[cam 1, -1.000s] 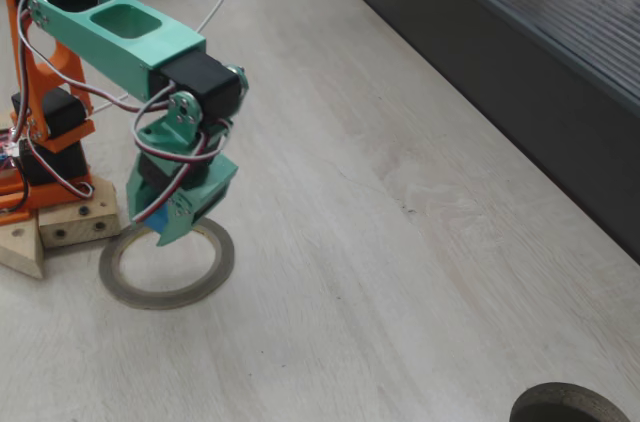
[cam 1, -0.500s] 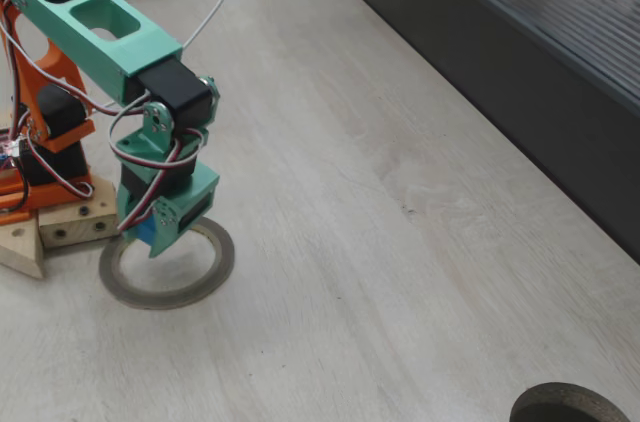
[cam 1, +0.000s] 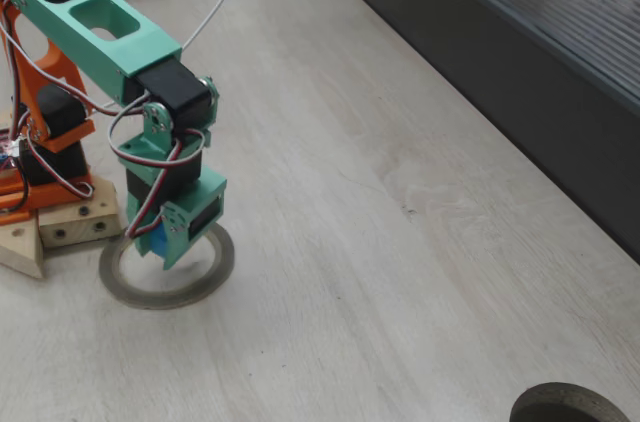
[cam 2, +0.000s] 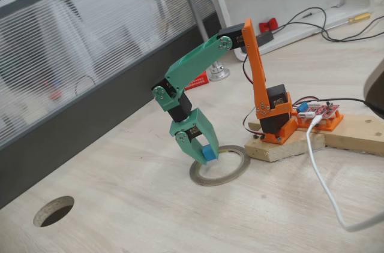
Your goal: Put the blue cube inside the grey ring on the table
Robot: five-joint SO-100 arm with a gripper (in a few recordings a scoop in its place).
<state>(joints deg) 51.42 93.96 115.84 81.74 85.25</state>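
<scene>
Lower now, gripper (cam 2: 204, 156) holds blue cube (cam 2: 208, 154) above pale table (cam 1: 400, 242).

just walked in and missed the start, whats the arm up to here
The arm's pincer is shut on a blue cube and holds it low over the grey ring lying on the table. In both fixed views the cube sits between the fingers over the ring's opening, not yet released. Whether it touches the table is unclear.

Arm folded downward, pincer (cam 2: 204, 152) clamped, fingers downward
</scene>
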